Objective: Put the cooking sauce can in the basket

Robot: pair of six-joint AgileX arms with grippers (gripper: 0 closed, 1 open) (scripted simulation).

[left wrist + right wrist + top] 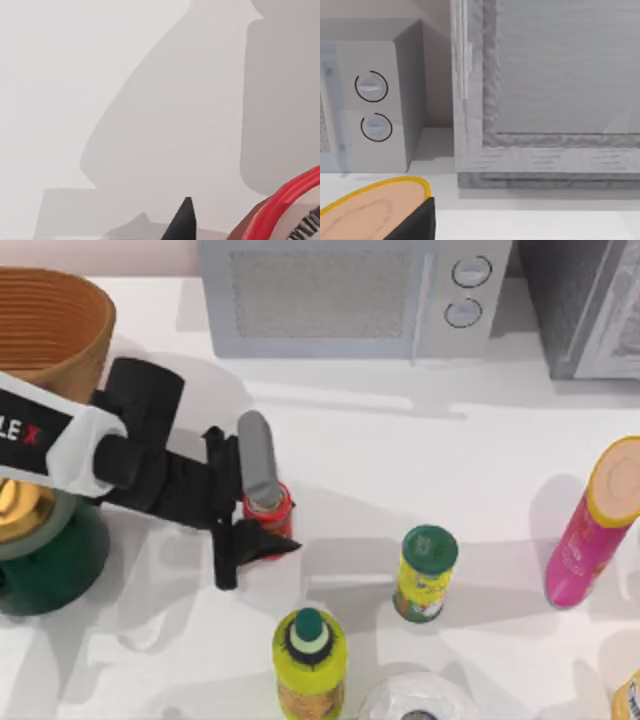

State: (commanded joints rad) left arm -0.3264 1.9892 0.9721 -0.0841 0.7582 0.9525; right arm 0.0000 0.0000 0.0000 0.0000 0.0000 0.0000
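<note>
White table [420, 470] carries all the things, and at its far edge stands a grey microwave [350, 295] with two round knobs. At the top view's far left corner stands the basket [55, 325], a big round wicker one with ribbed inner walls, and just in front of it is a dark green pot [50, 560] with a gold lid. My left arm reaches from the left side toward the middle, and the left gripper [262, 512] is around the cooking sauce can [268, 505], a small red one that stands on the table, well apart from the basket. One finger lies on the far side of the can and the other on the near side, both touching it, so the gripper is closed on the can. Left wrist view shows the can's red rim [287, 205] very close. To the right stand a yellow can with green lid [425, 575], a yellow bottle [310, 665] near the front edge and a tall pink tube [595, 525].
</note>
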